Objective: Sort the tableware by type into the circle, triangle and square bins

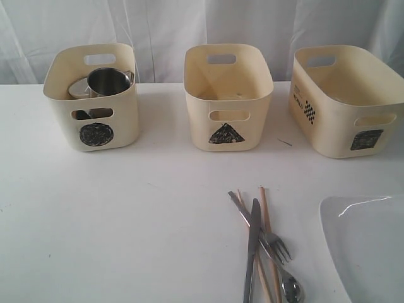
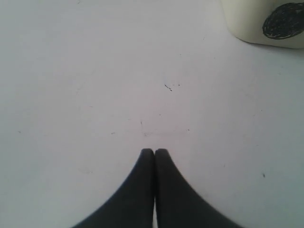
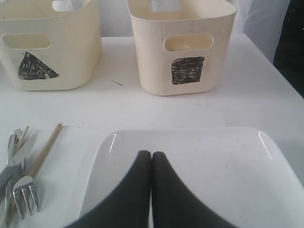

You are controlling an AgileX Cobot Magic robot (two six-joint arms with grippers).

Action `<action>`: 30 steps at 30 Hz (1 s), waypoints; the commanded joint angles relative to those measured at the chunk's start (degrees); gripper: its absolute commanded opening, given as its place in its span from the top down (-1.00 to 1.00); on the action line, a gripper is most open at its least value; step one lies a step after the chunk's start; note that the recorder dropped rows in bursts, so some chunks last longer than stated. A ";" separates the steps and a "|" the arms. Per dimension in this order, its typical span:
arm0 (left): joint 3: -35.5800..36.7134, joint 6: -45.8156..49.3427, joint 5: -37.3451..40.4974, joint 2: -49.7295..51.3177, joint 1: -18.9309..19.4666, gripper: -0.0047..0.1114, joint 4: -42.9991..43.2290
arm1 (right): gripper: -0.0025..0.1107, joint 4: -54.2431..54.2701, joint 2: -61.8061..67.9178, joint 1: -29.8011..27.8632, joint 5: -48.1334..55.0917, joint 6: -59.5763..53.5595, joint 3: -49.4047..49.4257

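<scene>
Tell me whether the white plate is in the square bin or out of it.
Out. The white plate lies flat on the table, in front of the square bin and apart from it.

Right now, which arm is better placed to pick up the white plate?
Right. The right gripper, shut, hangs over the white plate, facing the square bin. The left gripper is over bare table beside the circle bin.
</scene>
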 commanded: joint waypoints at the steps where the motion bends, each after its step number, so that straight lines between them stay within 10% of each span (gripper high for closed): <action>1: 0.15 -0.16 -0.15 -0.31 -0.39 0.92 -1.29 | 0.96 -0.13 -0.11 0.01 -0.74 0.18 0.08; 15: 0.15 -0.17 -0.05 -0.31 -0.39 0.92 -1.29 | 0.96 -1.54 -0.11 0.01 -2.67 -0.48 0.08; 30: 0.15 -0.17 0.05 -0.31 -0.39 0.92 -1.29 | 0.96 14.94 -0.11 0.01 -59.55 6.88 0.08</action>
